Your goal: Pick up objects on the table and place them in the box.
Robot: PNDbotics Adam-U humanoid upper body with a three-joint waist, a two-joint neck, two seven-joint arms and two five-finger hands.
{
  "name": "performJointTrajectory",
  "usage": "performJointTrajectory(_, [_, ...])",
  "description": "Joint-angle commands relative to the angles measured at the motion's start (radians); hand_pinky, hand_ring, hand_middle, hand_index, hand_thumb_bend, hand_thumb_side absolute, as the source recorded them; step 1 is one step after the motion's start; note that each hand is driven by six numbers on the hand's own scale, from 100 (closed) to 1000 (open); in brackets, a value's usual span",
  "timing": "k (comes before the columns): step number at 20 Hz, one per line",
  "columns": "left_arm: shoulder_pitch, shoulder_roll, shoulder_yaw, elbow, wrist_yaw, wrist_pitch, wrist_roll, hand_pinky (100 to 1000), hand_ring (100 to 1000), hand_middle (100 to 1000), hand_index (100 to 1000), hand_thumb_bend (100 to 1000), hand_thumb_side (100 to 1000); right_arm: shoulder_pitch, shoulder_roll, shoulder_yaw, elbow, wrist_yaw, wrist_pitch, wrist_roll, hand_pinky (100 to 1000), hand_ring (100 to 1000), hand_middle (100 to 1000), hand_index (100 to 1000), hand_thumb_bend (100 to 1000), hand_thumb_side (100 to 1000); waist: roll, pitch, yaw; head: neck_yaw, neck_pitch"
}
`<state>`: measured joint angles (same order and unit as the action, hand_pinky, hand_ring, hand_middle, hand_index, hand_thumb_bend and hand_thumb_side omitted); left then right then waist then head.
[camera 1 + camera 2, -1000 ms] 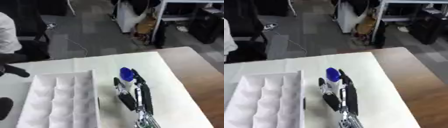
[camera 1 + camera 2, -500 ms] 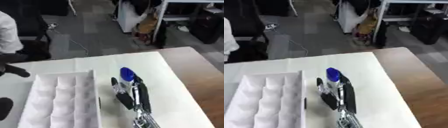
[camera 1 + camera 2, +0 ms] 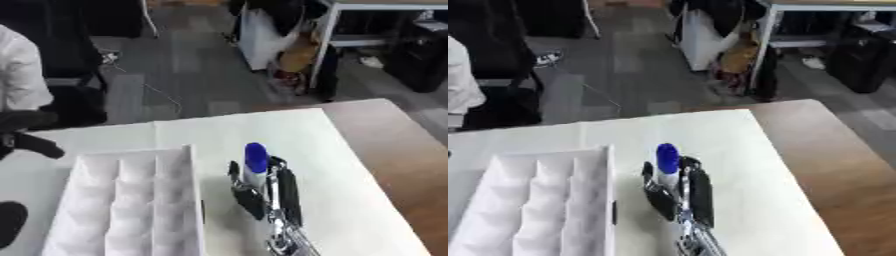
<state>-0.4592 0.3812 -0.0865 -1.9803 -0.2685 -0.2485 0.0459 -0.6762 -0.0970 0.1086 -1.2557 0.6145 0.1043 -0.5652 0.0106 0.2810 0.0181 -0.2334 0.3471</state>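
Right hand (image 3: 267, 192) grips blue-capped item (image 3: 255, 162), seemingly bottle, beside box (image 3: 131, 200).

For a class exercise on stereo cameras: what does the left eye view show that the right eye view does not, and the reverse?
Only the left eye view shows a dark rounded shape at its lower left edge. Only the right eye view shows more brown tabletop right of the white cloth. Both show the right hand curled round a blue-capped bottle beside the white divided box.
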Motion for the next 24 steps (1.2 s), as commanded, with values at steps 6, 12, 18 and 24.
performJointTrajectory(6, [-0.014, 0.003, 0.001, -0.020, 0.005, -0.001, -0.010, 655, 546, 773, 877, 508, 877, -0.007, 0.001, 0.017, 0.010, -0.025, -0.185, -0.019, 100, 100, 100, 320, 100, 742, 0.004, -0.009, 0.004, -0.017, -0.019])
performJointTrajectory(12, [-0.016, 0.003, 0.001, -0.020, 0.008, -0.003, -0.009, 651, 542, 769, 877, 508, 876, -0.011, -0.001, 0.025, 0.003, -0.013, -0.206, 0.006, 100, 100, 100, 301, 100, 706, 0.003, -0.008, 0.007, -0.015, -0.018])
performJointTrajectory(18, [-0.018, 0.002, 0.002, -0.020, 0.014, -0.009, -0.001, 647, 538, 764, 873, 510, 867, -0.019, -0.006, 0.035, -0.035, -0.026, -0.219, 0.011, 100, 100, 100, 295, 100, 705, 0.002, -0.009, 0.007, -0.016, -0.016])
performJointTrajectory(24, [-0.017, 0.003, 0.004, -0.020, 0.017, -0.013, 0.010, 648, 539, 764, 872, 510, 865, -0.056, -0.036, 0.063, -0.101, -0.032, -0.223, 0.044, 100, 100, 100, 289, 100, 708, 0.002, -0.014, 0.004, -0.021, -0.014])
